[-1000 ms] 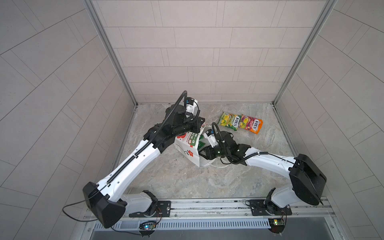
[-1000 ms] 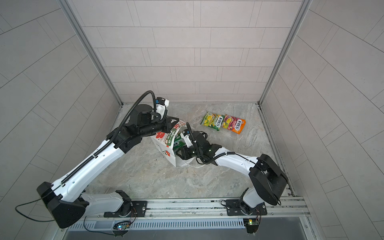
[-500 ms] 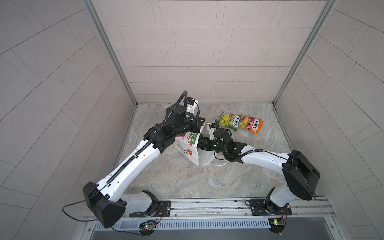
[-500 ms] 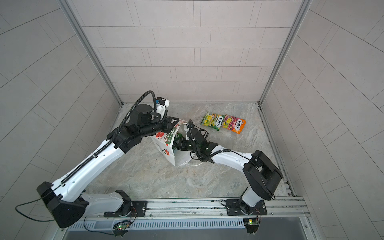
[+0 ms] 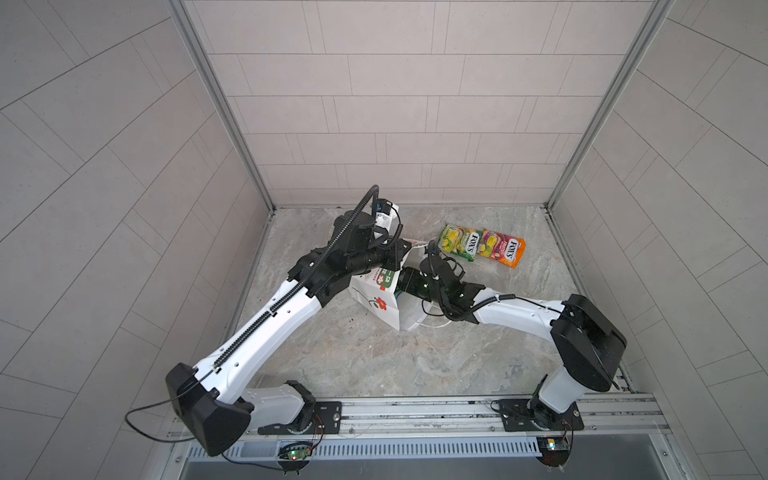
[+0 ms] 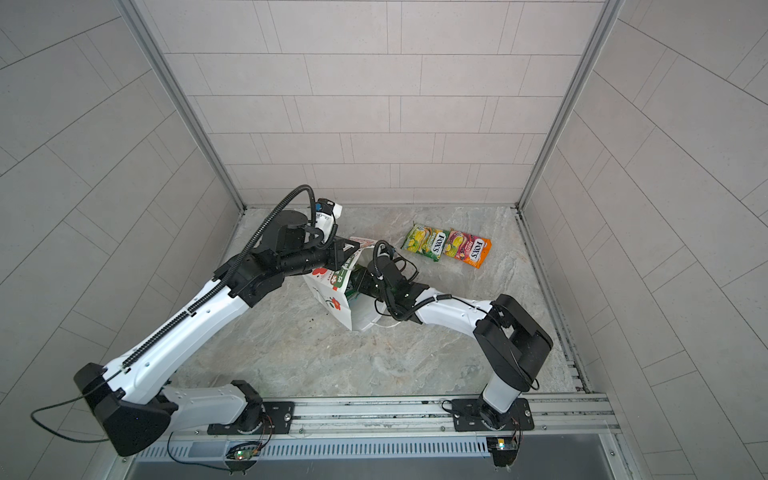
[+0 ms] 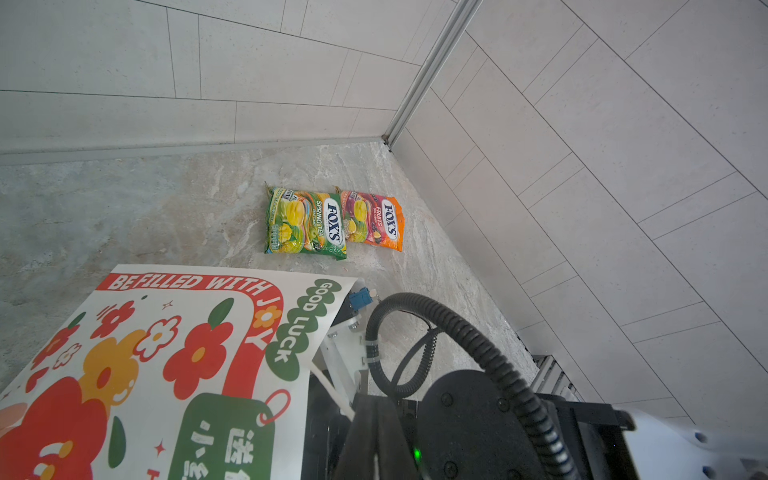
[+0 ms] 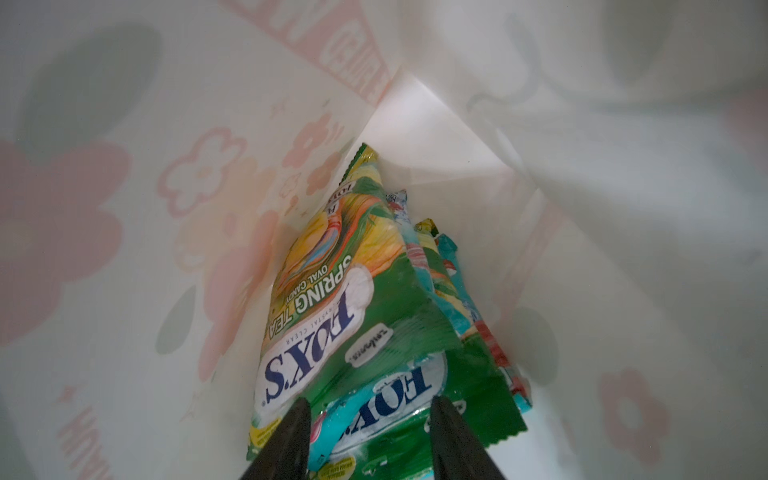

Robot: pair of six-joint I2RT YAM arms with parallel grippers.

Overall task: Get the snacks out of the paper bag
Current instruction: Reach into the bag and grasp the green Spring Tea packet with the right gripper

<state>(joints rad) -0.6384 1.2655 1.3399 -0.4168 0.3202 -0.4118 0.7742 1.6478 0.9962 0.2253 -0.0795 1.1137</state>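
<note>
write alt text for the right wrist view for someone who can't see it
Inside the white paper bag, a stack of FOX'S candy packets lies with a green Spring Tea packet facing the camera and teal ones behind it. The right gripper's two dark fingers stand apart over the stack's near end.

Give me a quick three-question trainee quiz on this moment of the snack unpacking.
1. How many packets lie on the table outside the bag?
2. True or false: the right gripper is inside the bag with its jaws open.
3. The left gripper is: A) shut on the bag's rim, B) lifting a packet, C) resting on the table.
Key: 1) two; 2) true; 3) A.
</note>
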